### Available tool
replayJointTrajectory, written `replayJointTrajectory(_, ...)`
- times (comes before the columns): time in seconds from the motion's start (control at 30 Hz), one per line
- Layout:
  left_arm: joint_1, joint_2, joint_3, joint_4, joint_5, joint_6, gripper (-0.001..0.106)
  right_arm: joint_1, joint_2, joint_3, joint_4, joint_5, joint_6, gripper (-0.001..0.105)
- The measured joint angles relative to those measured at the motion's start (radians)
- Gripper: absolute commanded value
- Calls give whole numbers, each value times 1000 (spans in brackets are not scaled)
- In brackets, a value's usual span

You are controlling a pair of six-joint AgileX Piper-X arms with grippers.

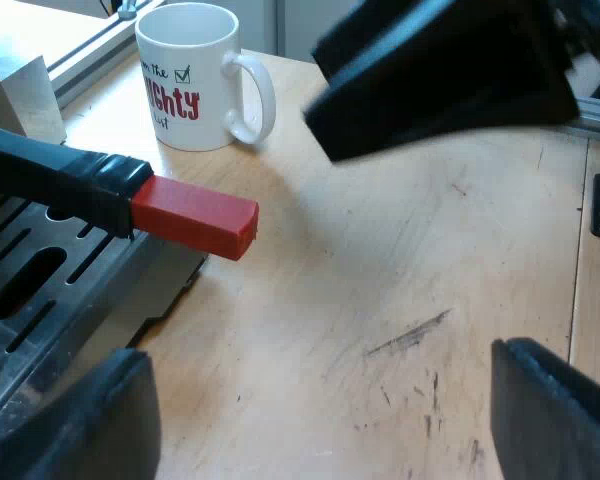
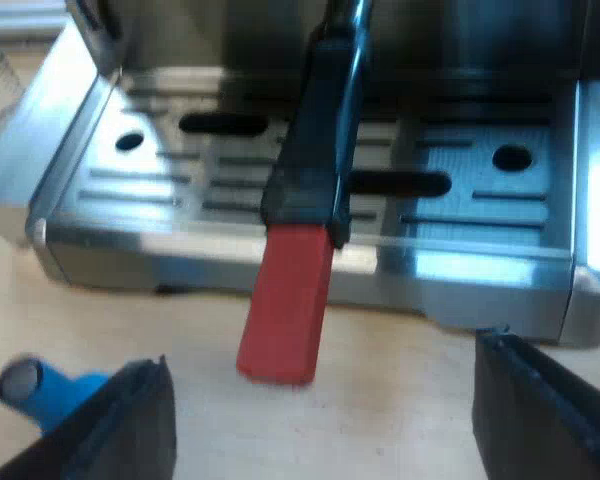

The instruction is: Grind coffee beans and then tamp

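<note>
left gripper (image 1: pixel 320 400) gapes empty near mug (image 1: pixel 190 75); right gripper (image 2: pixel 320 400) gapes empty near blue tamper (image 2: pixel 50 390).

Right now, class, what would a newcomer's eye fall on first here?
The red end of the holder's dark handle stands out, jutting past the espresso machine's drip tray. Next come the white mug with red lettering, upright on the wooden table beyond it, and the blue tamper lying at the machine's front.

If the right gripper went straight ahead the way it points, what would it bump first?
Most likely the red end of the holder's handle, sticking out from the espresso machine's front, between the right gripper's open fingers. Depth is hard to judge.
</note>
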Motion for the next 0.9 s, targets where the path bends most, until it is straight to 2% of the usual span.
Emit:
replayJointTrajectory(0.07, 0, 0, 0, 0, 0, 0, 70, -10, 14, -19, 0, -7, 0, 63)
replayJointTrajectory(0.2, 0, 0, 0, 0, 0, 0, 70, -48, 72, -55, 0, -88, 0, 63)
replayJointTrajectory(0.5, 0, 0, 0, 0, 0, 0, 70, -126, 161, -90, -1, -169, -2, 63)
replayJointTrajectory(0.9, 0, 0, 0, 1, 0, 0, 70, -143, 266, -90, -44, -186, -2, 63)
